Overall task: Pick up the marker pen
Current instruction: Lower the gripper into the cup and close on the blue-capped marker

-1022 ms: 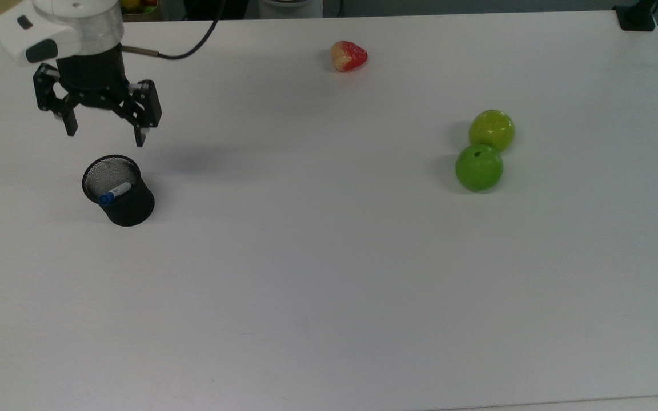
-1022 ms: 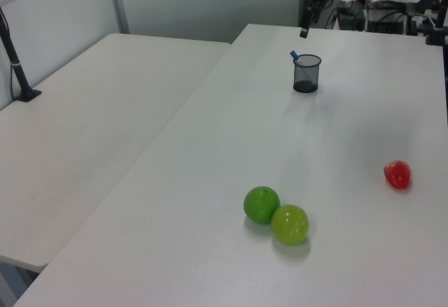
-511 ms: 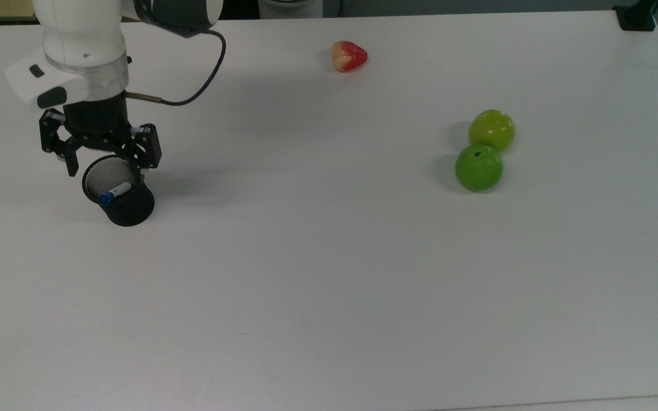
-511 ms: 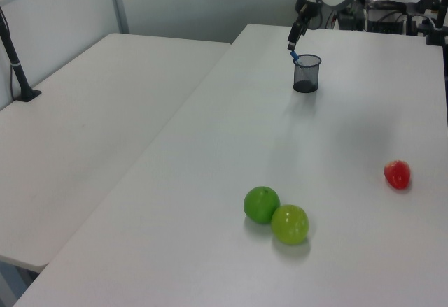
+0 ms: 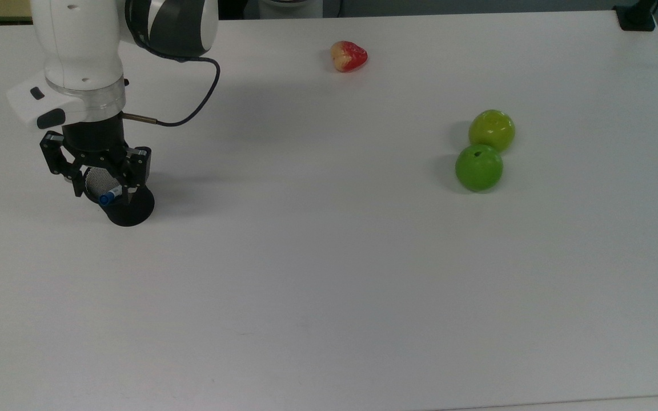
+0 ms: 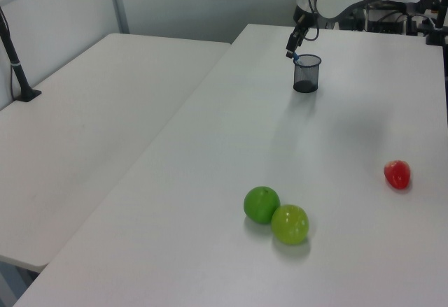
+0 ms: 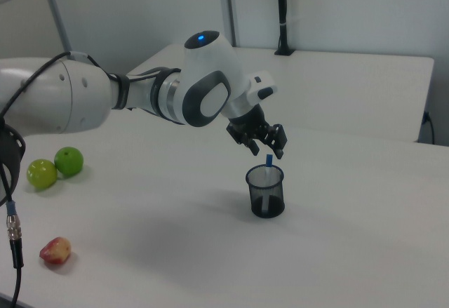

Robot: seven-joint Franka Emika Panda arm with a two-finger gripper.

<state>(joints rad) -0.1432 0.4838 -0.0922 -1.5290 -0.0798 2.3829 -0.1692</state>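
The marker pen (image 5: pixel 107 196) stands tilted in a black mesh cup (image 5: pixel 130 211) near the top view's left edge. Its blue cap (image 7: pixel 269 160) sticks up past the cup's rim (image 7: pixel 265 175). My gripper (image 5: pixel 101 189) hangs directly over the cup's mouth. It is open, with one finger on each side of the marker's top. In the right view the gripper (image 7: pixel 266 149) sits just above the blue cap and holds nothing. In the left view the gripper (image 6: pixel 292 47) is right above the cup (image 6: pixel 306 74).
Two green apples (image 5: pixel 479 166) (image 5: pixel 492 130) touch each other at the top view's right. A red fruit (image 5: pixel 349 56) lies near the far edge. A second white table (image 6: pixel 91 111) adjoins in the left view. The arm's black cable (image 5: pixel 192 108) loops beside the wrist.
The gripper has come down and toward the cup, from beyond it to right over its mouth, around the marker's top. It has stayed open. The marker, cup and fruit have not moved.
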